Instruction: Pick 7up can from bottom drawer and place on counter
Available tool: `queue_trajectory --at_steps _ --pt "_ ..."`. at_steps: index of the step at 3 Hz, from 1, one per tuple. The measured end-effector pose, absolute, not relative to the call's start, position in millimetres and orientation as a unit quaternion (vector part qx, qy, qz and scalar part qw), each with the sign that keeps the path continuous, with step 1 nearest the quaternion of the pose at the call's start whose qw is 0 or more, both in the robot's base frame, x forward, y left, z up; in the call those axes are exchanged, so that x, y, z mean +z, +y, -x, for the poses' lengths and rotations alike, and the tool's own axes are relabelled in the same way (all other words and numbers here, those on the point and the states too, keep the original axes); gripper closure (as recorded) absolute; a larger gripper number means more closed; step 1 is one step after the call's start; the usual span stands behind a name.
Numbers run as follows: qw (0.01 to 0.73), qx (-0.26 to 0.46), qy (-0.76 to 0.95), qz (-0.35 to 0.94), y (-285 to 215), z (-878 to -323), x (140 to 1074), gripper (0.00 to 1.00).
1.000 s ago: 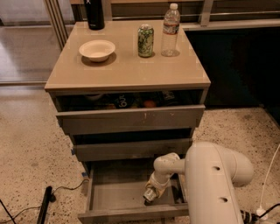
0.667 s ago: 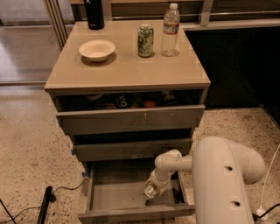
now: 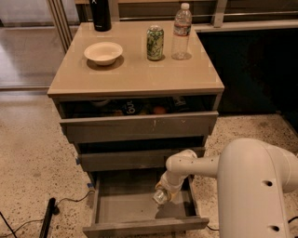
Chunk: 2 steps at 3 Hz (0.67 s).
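Note:
The bottom drawer (image 3: 121, 204) is pulled open and its grey floor is bare. My gripper (image 3: 161, 194) reaches down into its right half from the white arm (image 3: 195, 165). It is shut on the 7up can (image 3: 159, 197), a small silvery can held a little above the drawer floor, with a shadow under it. The beige counter (image 3: 135, 74) is the top of the cabinet, well above the gripper.
On the counter stand a white bowl (image 3: 103, 52), a taller green-patterned can (image 3: 155, 42), a clear water bottle (image 3: 181, 32) and a black bottle (image 3: 100, 14). The top drawer (image 3: 139, 125) is slightly open with items inside. A black cable (image 3: 49, 216) lies on the floor at left.
The gripper and the silvery can have risen slightly inside the bottom drawer. Things on the counter have not moved.

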<state>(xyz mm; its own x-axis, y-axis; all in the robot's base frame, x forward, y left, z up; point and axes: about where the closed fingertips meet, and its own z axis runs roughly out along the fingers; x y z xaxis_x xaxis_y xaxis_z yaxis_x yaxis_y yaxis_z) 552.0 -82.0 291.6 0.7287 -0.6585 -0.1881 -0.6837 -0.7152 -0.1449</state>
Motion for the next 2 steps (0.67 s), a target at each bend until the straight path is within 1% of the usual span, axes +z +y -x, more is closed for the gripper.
queue_trajectory --at_steps 2 --pt "0.106 0.072 0.395 0.91 -88 -559 368 1.0"
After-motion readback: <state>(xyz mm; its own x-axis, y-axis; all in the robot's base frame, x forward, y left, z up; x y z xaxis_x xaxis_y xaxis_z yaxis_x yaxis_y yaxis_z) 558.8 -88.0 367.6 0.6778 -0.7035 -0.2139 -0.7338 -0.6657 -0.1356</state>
